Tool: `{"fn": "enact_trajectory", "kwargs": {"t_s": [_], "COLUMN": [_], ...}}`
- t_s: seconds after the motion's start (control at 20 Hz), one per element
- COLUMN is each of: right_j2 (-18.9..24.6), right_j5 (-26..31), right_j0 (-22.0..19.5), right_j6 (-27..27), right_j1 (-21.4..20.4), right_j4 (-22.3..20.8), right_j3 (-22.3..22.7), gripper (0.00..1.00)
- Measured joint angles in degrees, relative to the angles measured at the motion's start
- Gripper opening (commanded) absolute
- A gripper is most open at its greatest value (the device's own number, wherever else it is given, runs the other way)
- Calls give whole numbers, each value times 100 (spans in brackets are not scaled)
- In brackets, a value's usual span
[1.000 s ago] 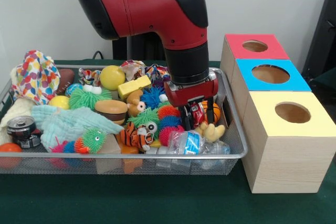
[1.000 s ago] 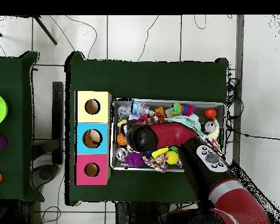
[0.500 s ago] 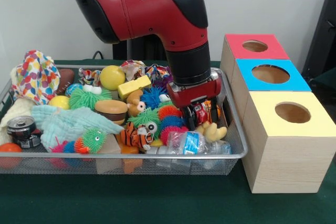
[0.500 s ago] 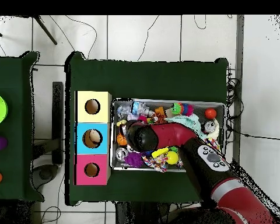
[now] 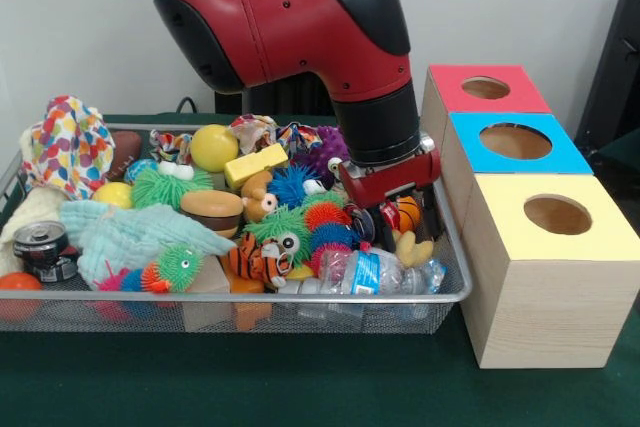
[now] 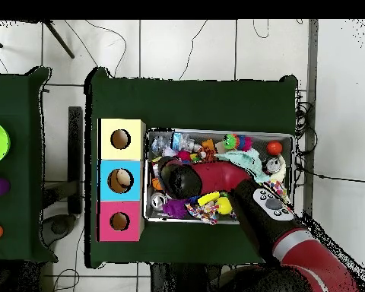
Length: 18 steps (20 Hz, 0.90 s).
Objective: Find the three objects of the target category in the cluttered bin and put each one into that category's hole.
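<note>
Pincer (image 5: 392,219) was down in the bin (image 5: 452,265) at the end nearest the boxes (image 5: 545,262), beside the orange ball (image 5: 407,213); it was open; couldn't tell what, if anything, it held. Target category unclear. Best move: close the open fingers on an object, then lift straight up clear of the rim before swinging to a hole. Arm (image 5: 300,27) reached in from above, wrist tilted toward the boxes

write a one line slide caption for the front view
Sawyer arm moves its gripper sideways in a wire bin of cluttered toys beside red, blue and yellow hole boxes.
</note>
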Motion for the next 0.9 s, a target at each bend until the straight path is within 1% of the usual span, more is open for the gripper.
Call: {"fn": "enact_trajectory", "kwargs": {"t_s": [0.35,0.9], "right_j2": [63,41], "right_j5": [-115,-185], "right_j0": [-90,-81], "right_j6": [0,0], "right_j1": [65,65], "right_j4": [-1,-1], "right_j3": [45,68], "gripper": [100,100]}}
